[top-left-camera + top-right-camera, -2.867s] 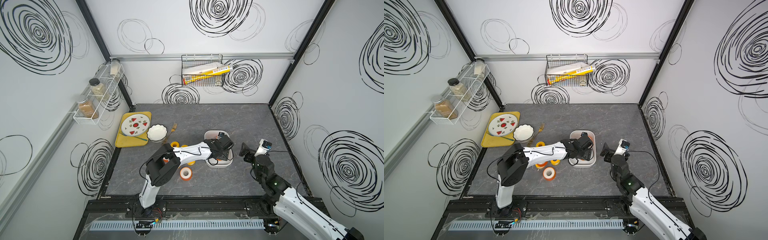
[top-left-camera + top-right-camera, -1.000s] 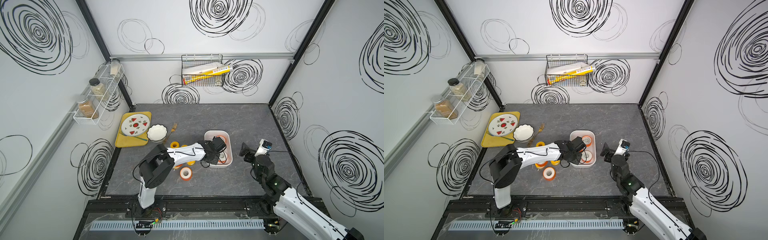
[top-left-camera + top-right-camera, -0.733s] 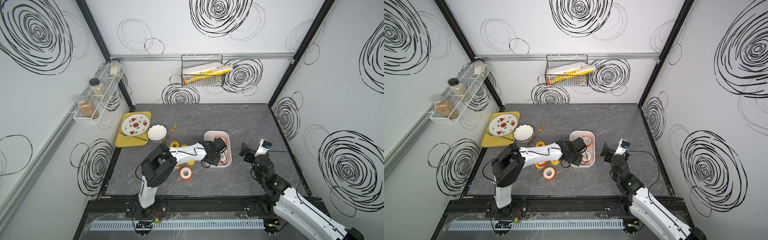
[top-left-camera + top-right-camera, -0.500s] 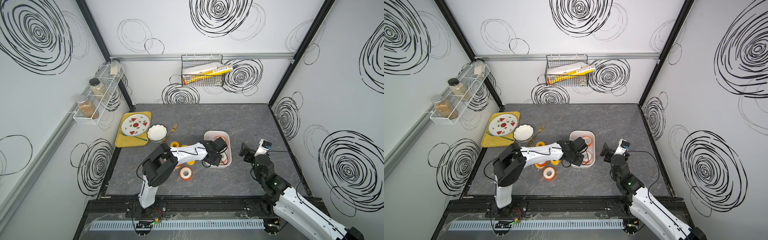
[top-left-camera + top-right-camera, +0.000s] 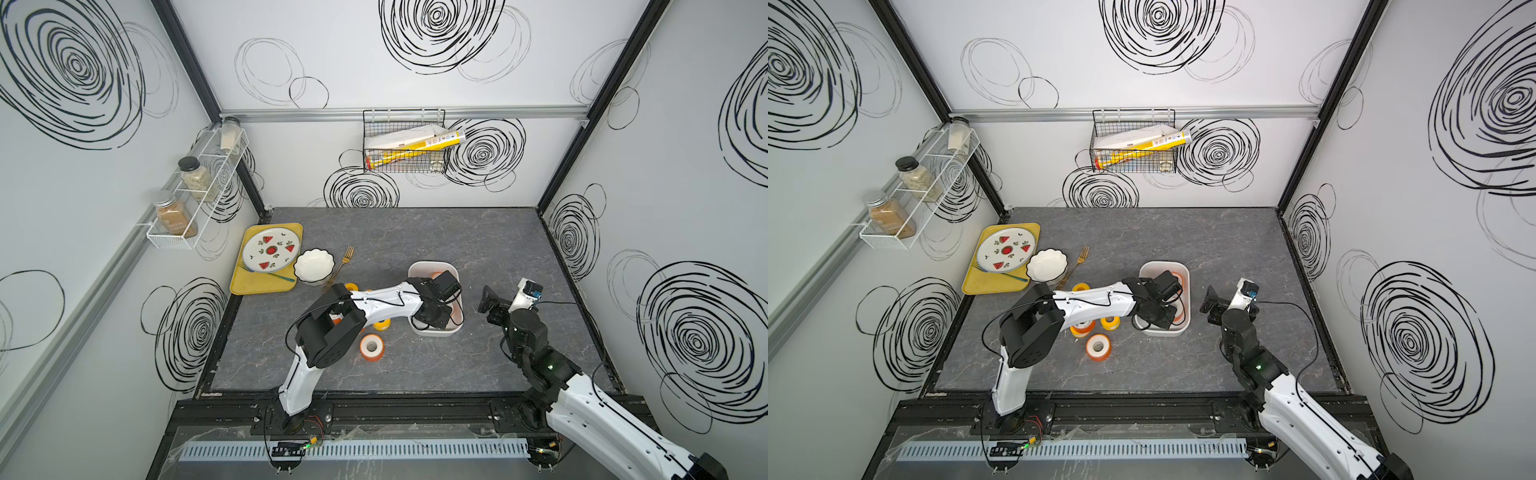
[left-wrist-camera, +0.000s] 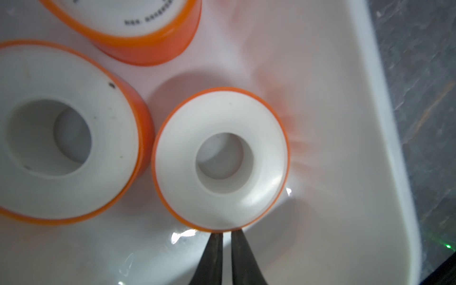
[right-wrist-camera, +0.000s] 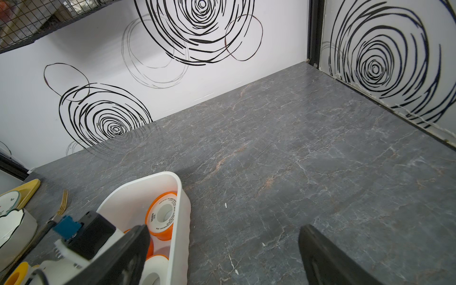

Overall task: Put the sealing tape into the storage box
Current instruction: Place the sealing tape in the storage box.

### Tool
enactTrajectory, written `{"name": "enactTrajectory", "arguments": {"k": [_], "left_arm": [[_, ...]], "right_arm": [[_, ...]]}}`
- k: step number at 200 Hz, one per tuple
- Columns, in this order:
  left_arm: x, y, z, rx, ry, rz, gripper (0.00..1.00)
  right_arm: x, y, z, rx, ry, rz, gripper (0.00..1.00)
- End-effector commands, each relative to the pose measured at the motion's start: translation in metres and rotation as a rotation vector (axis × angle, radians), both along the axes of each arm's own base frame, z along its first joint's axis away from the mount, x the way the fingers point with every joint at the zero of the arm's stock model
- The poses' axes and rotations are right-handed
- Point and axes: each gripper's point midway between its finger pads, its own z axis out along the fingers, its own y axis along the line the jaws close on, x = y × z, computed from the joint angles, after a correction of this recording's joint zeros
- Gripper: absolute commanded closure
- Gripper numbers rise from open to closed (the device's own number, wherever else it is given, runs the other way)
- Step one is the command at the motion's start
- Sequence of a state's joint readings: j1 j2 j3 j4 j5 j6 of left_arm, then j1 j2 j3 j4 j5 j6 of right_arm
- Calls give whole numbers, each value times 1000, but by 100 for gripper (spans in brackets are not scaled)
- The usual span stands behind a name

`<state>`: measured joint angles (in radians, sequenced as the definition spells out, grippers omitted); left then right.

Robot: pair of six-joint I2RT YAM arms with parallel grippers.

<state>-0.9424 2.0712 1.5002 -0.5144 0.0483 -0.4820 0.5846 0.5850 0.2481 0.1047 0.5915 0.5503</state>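
Observation:
The storage box (image 5: 432, 266) (image 5: 1163, 264) is a white tub right of the table's middle. My left gripper (image 6: 226, 234) reaches down into it, shut with nothing between its fingers. Its tips touch the rim of an orange-flanged sealing tape spool (image 6: 177, 172) lying flat on the box floor (image 6: 345, 172). Two more spools (image 6: 111, 148) (image 6: 148, 14) lie beside it. Outside the box, left of it, are an orange spool (image 5: 371, 346) (image 5: 1098, 346) and yellow ones (image 5: 352, 286) (image 5: 1110, 322). My right gripper (image 7: 222, 229) (image 5: 492, 305) hovers open just right of the box (image 7: 182, 222).
A yellow tray (image 5: 249, 286) with a watermelon plate (image 5: 270, 249), a white scalloped bowl (image 5: 314, 266) and a gold fork (image 5: 343, 262) sit at the left. A wire basket (image 5: 405, 145) hangs on the back wall and a spice rack (image 5: 195, 191) on the left wall.
The left arm's elbow has swung a little toward the box while its shut gripper stays low inside it. The right arm has not moved.

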Motion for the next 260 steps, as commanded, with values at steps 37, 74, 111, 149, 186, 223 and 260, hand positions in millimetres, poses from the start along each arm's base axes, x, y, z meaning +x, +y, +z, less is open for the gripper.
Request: {"name": "enactTrajectory", "arguments": {"k": [37, 74, 111, 149, 186, 223, 260], "left_arm": [[16, -8, 0, 13, -48, 18, 82], [12, -6, 15, -6, -60, 12, 73], [3, -3, 58, -76, -101, 6, 62], [2, 29, 112, -109, -198, 54, 54], [8, 95, 155, -136, -294, 178, 47], [15, 187, 173, -140, -381, 362, 41], [6, 262, 178, -125, -454, 504, 33]], "right_arm": [[0, -4, 5, 10, -18, -23, 1], [0, -4, 5, 11, -20, -23, 1], [0, -5, 5, 12, -20, -25, 1], [-1, -6, 5, 13, -21, -28, 1], [-1, -5, 5, 12, -22, -27, 0], [2, -2, 7, 1, -17, -13, 0], [10, 16, 11, -42, 18, 68, 0]]}}
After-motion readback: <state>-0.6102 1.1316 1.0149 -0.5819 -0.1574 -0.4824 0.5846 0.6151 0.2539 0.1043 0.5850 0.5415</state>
